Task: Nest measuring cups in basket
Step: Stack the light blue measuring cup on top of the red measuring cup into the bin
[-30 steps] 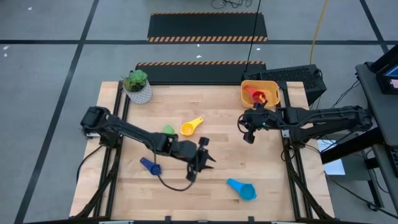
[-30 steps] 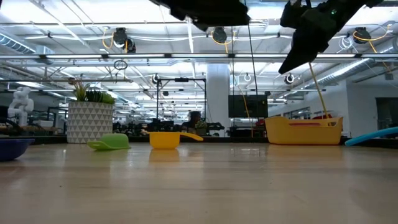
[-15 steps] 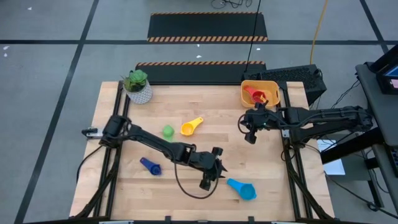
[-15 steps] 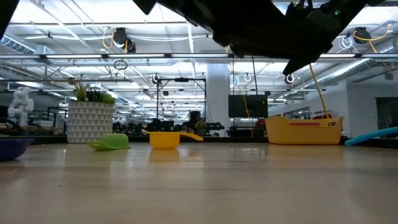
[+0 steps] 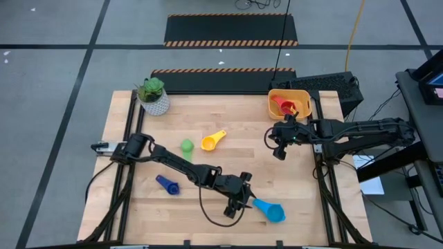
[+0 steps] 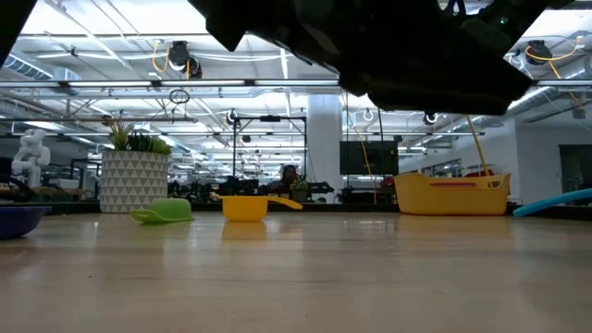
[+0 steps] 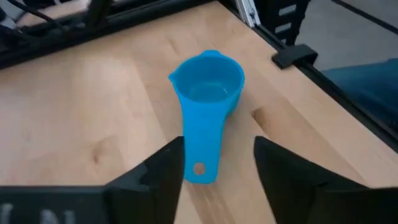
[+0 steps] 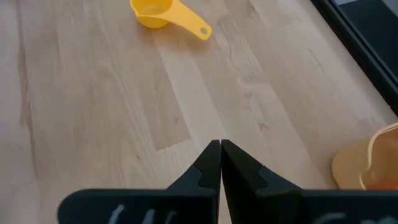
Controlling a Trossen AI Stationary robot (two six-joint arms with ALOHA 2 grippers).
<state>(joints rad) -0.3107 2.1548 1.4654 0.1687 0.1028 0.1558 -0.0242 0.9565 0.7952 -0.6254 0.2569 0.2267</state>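
Our left end effector (image 7: 217, 165) has just reached the blue cup (image 5: 270, 209) near the bench's (image 5: 304, 207) front edge, jaws spread astride its handle, nothing gripped; pickup comes next. Our right end effector (image 8: 220, 163) waits clenched beside the basket (image 5: 289, 104).

The yellow-orange basket (image 5: 290, 102) sits at the counter's far right corner with a red cup (image 5: 284, 105) lying inside. Out on the wood, a yellow cup (image 5: 212, 141) and a green one (image 5: 187, 146) rest mid-counter, a dark blue cup (image 5: 166, 185) lies nearer left, and a blue cup (image 5: 270, 209) lies upright at the near right.
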